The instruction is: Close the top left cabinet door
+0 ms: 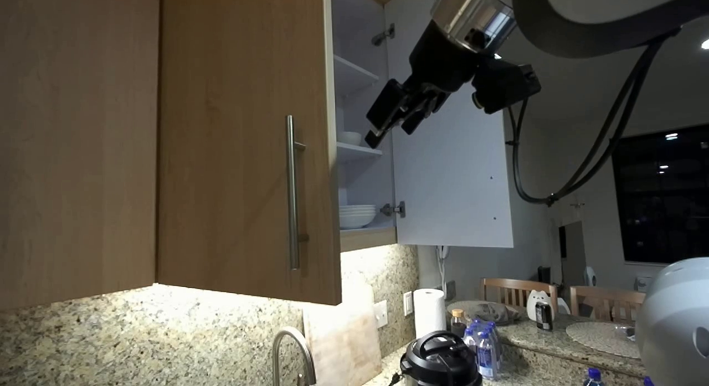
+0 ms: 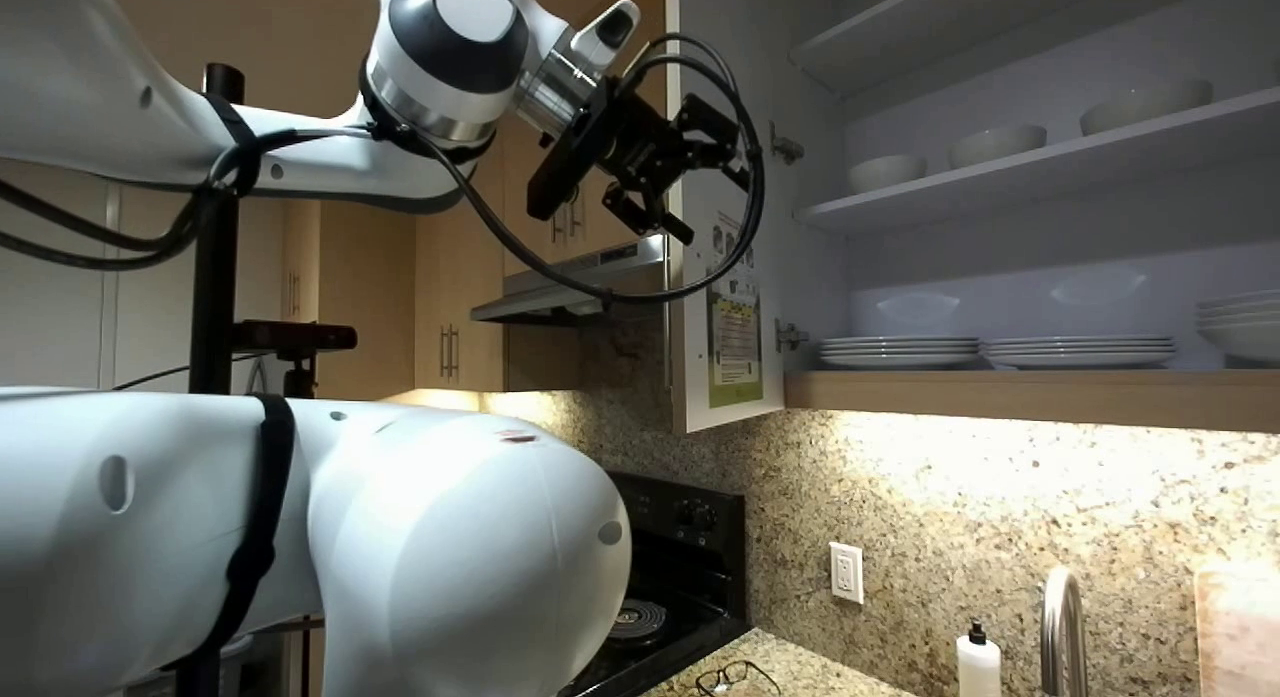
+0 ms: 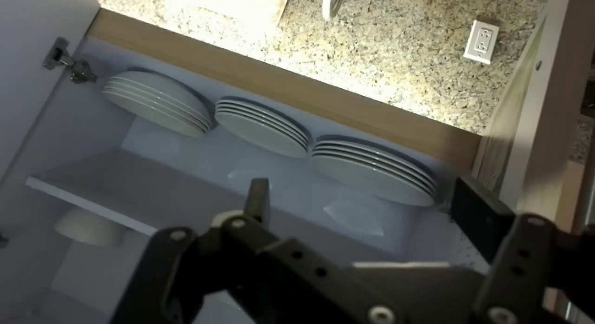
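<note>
The top left cabinet door (image 1: pixel 238 153) stands open. An exterior view shows its wood-grain outer face and slim silver bar handle (image 1: pixel 292 192). Another exterior view shows the white inner side of the door (image 2: pixel 700 357), with a poster on it and the handle at its outer edge. In the wrist view the door (image 3: pixel 541 110) runs along the right side, past the right finger. My gripper (image 1: pixel 391 132) is open and empty in front of the open cabinet. It also shows (image 2: pixel 712 202) before the door's free edge, and in the wrist view (image 3: pixel 367 203) no contact with the door shows.
The white-faced right door (image 1: pixel 443 170) also stands open. Shelves hold plates (image 2: pixel 1075 351) and bowls (image 2: pixel 998 145). A neighbouring wood panel (image 1: pixel 77 142) is beside the left door. A range hood (image 2: pixel 580 277) is behind it. A faucet (image 2: pixel 1062 617) and black cooker (image 1: pixel 440 358) are below.
</note>
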### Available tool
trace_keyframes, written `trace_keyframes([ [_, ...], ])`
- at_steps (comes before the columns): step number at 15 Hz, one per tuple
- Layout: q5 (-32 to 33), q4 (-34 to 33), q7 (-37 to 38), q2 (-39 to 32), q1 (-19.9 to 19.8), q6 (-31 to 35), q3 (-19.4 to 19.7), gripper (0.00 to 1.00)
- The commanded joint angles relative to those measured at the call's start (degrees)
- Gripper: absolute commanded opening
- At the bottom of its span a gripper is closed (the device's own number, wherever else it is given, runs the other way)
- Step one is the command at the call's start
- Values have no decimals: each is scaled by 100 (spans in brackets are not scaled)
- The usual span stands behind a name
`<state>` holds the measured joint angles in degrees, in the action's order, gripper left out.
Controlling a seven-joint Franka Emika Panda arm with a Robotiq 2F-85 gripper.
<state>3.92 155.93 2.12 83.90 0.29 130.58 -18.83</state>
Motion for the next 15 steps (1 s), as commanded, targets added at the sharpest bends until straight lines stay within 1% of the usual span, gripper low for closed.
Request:
trace_keyframes([
  [1,224,-160,118,-34,86,75,-147,100],
  [5,295,-409,109,-26,102,47,-327,100],
  [9,354,-543,37,-73,164,75,-428,100],
  [11,323,-682,63,-61,264,-124,-605,100],
  [15,362,-772,8,-241,304,-77,-790,100],
])
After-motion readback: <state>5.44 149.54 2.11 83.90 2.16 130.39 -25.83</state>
